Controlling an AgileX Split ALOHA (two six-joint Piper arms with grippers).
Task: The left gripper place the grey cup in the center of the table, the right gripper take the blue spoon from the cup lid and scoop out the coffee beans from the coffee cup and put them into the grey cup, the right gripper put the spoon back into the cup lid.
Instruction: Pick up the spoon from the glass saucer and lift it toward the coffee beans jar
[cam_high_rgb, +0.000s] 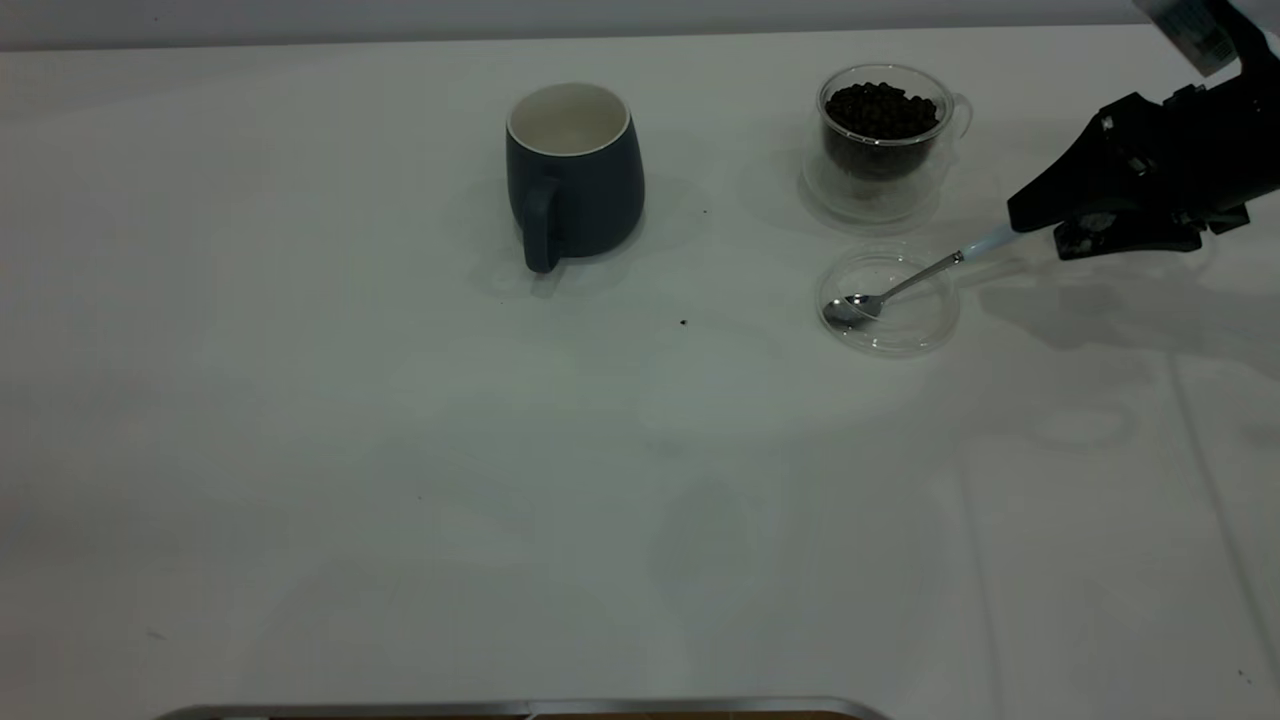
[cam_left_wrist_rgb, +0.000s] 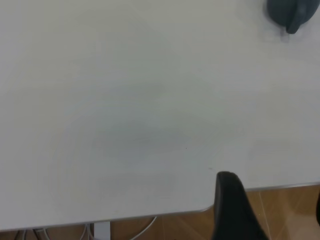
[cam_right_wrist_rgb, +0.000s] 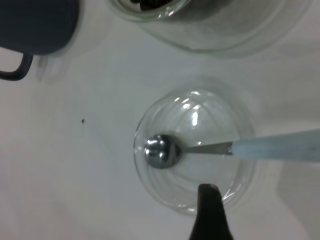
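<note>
The grey cup (cam_high_rgb: 575, 175) stands upright at the back middle of the table (cam_high_rgb: 400, 450), handle toward the front; nothing shows inside it. The coffee cup (cam_high_rgb: 882, 135), full of coffee beans (cam_high_rgb: 880, 108), stands to its right. In front of it lies the cup lid (cam_high_rgb: 888, 300). The blue spoon (cam_high_rgb: 905, 285) rests with its bowl in the lid and its pale blue handle sticking out to the right. My right gripper (cam_high_rgb: 1020, 222) hovers at the handle's end, open. One of its fingers (cam_right_wrist_rgb: 210, 210) shows over the lid's rim (cam_right_wrist_rgb: 150, 185), clear of the spoon (cam_right_wrist_rgb: 200, 148). My left gripper (cam_left_wrist_rgb: 272, 210) is open at the table's edge, far from the cup (cam_left_wrist_rgb: 292, 15).
A dark speck lies on the table, between the grey cup and the lid. The table's front edge (cam_high_rgb: 520, 706) is near the bottom of the exterior view. Wood floor (cam_left_wrist_rgb: 285, 205) shows past the table's corner.
</note>
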